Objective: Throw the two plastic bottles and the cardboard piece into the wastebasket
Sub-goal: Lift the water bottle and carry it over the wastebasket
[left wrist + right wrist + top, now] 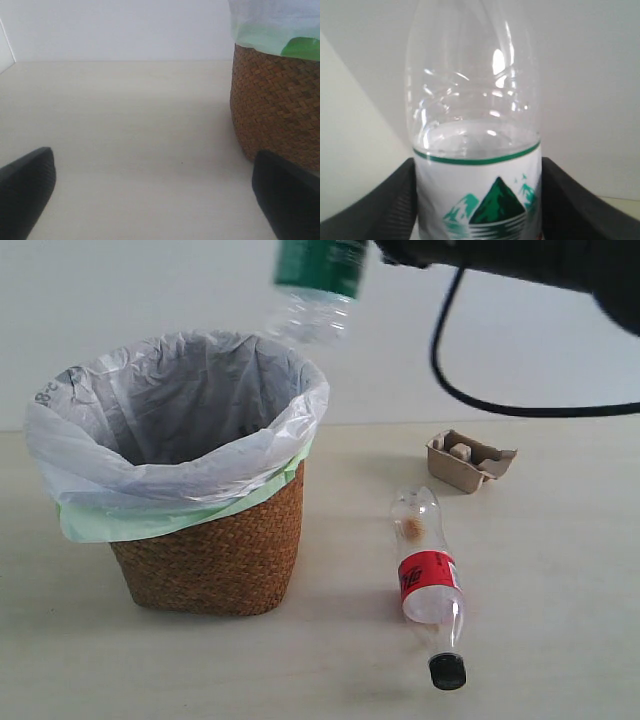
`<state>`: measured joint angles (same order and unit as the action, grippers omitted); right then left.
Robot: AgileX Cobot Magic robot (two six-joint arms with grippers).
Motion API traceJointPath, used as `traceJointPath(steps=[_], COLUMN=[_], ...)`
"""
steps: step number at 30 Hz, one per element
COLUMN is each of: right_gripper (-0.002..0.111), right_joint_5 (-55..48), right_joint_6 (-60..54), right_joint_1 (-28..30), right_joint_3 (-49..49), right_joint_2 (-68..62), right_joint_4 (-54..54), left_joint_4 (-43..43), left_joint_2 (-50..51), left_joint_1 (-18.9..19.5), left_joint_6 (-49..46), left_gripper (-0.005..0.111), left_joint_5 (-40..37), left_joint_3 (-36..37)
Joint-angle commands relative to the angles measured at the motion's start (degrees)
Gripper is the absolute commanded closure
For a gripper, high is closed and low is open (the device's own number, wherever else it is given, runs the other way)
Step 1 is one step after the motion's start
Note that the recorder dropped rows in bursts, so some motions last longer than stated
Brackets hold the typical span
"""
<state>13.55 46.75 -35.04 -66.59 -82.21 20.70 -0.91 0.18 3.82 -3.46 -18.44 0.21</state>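
Pale tabletop (pixel 560 620) bears the round brown wicker wastebasket (pixel 210 560); right jaws grip the clear green-labelled plastic bottle (pixel 318 268) over its right rim, where releasing could bounce it off the edge, while left jaws gape empty.

Pale beige tabletop (pixel 560 640) of faint horizontal wood grain, matt and flat, filling the lower half of the exterior view, with soft grey shadows here and there. Behind it, plain white wall (pixel 120 300), meeting the tabletop's far edge in a straight level line. From the left wrist, narrow brighter white panel (pixel 5 50), slanted, where tabletop and wall meet; nature unclear.
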Motion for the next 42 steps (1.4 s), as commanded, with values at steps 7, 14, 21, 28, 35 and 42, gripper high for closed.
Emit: traceJointPath(steps=[7, 14, 21, 28, 35, 42], right_gripper=[0.108, 0.108, 0.108, 0.108, 0.108, 0.108], right_joint_5=[18.46, -9.38, -21.68, -10.17, 1.42, -10.72], right_joint_6=[2.56, -51.88, -64.59, -19.13, -16.33, -56.68], right_joint_1=[-5.53, -5.53, -5.43, -6.52, -8.83, -8.61], right_joint_3=[-2.06, -8.18, -13.53, -13.53, -13.53, -13.53], right_joint_2=[-6.34, -4.24, -3.27, -6.18, -6.18, -6.18], right_joint_4=[1.45, -3.61, -3.15, -25.61, -24.58, -24.58], left_joint_4=[-0.12, -0.12, -0.12, -0.12, -0.12, -0.12], left_joint_2=[-0.18, -0.18, -0.18, -0.18, -0.18, -0.18], left_joint_1=[-0.41, -0.41, -0.41, -0.41, -0.41, -0.41], left_joint_6=[0.50, 0.50, 0.50, 0.50, 0.50, 0.50], left_gripper=[-0.001, -0.001, -0.001, -0.001, -0.001, -0.001], left_joint_5=[0.87, 0.87, 0.87, 0.87, 0.87, 0.87], left_joint_3=[-0.21, -0.21, -0.21, -0.21, -0.21, -0.21])
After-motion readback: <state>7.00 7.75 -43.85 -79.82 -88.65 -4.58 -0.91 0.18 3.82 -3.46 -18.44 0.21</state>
